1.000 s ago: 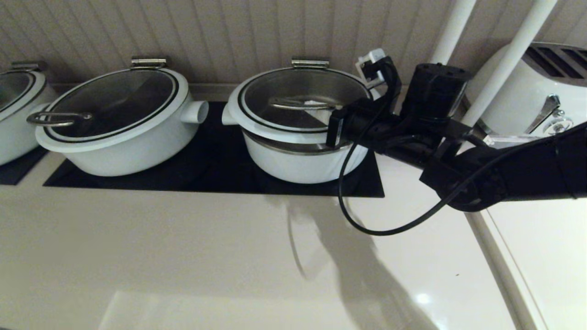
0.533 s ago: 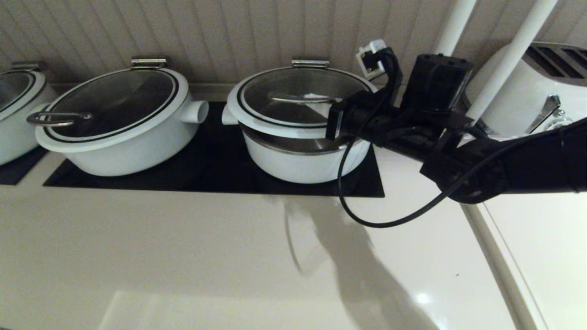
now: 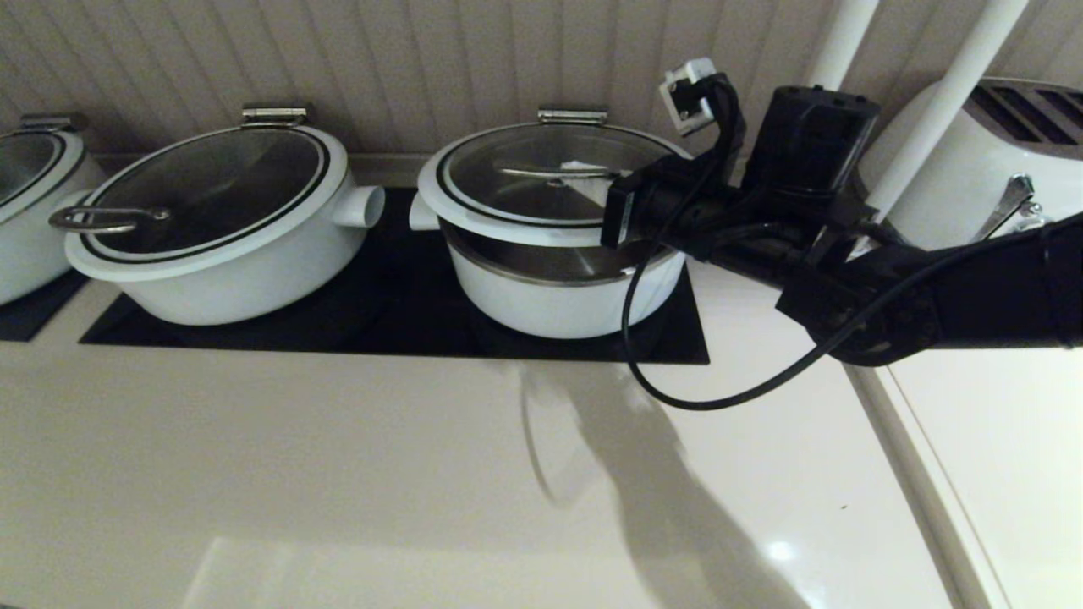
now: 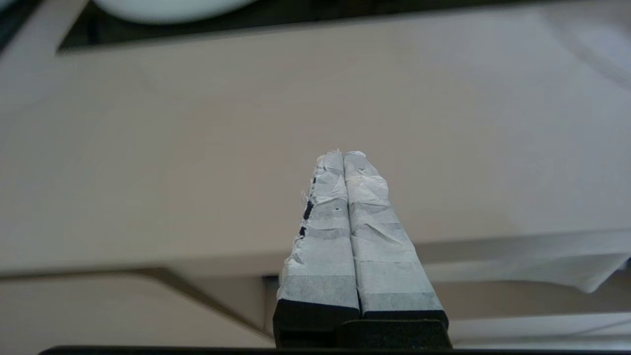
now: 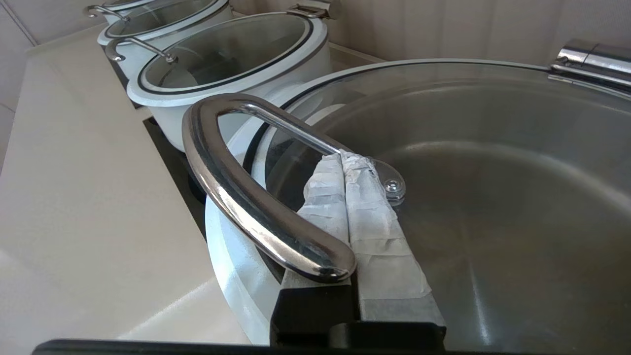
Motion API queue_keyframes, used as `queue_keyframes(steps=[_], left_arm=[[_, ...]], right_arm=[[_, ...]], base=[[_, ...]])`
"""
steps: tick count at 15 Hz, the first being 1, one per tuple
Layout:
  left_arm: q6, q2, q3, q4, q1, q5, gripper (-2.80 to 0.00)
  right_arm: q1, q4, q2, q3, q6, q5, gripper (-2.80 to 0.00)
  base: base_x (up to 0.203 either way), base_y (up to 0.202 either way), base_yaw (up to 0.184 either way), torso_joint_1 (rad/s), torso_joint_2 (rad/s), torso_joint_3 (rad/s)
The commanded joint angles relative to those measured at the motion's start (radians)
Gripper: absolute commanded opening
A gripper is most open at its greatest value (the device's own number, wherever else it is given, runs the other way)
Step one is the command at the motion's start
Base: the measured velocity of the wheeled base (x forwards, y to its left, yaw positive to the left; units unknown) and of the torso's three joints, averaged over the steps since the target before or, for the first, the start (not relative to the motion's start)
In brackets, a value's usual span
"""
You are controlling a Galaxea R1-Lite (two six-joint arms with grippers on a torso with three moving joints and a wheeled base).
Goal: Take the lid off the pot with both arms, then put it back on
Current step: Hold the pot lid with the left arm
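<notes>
Above the pot (image 3: 563, 296), the lid (image 3: 508, 216) tilts, front edge raised.
Right claw (image 5: 345, 162) pressed closed under its steel handle (image 5: 231, 187); left claw (image 4: 343, 155) closed, empty, over the counter (image 4: 197, 172).

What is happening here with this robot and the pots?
The right gripper, fingers pressed together, is hooked under the steel handle of the lid and tilts its front edge up off the pot. The left gripper is shut, over the bare counter, away from the pot.
</notes>
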Motion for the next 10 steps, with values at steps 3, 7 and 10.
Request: queue_keyframes(steps=[3,7,10], left_arm=[[0.007,0.121,-0.087,-0.003,0.0,-0.029,-2.8],[0.035,0.349,-0.218,-0.036,-0.004,-0.128,-2.8],[0.045,0.559,-0.292,-0.149,-0.005,-0.215,-2.8]], right_arm=[[0.0,-0.005,-0.003,-0.001,-0.002,0.002,-2.8],[-0.002,-0.004,-0.003,-0.012,-0.002,0.002,-2.8],[-0.002,-0.001,-0.002,-0.023,-0.002,0.002,-2.8]], base=[[0.0,0.0,0.0,0.0,0.0,0.0],[0.0,0.0,0.0,0.0,0.0,0.0],[0.0,0.0,0.0,0.0,0.0,0.0]])
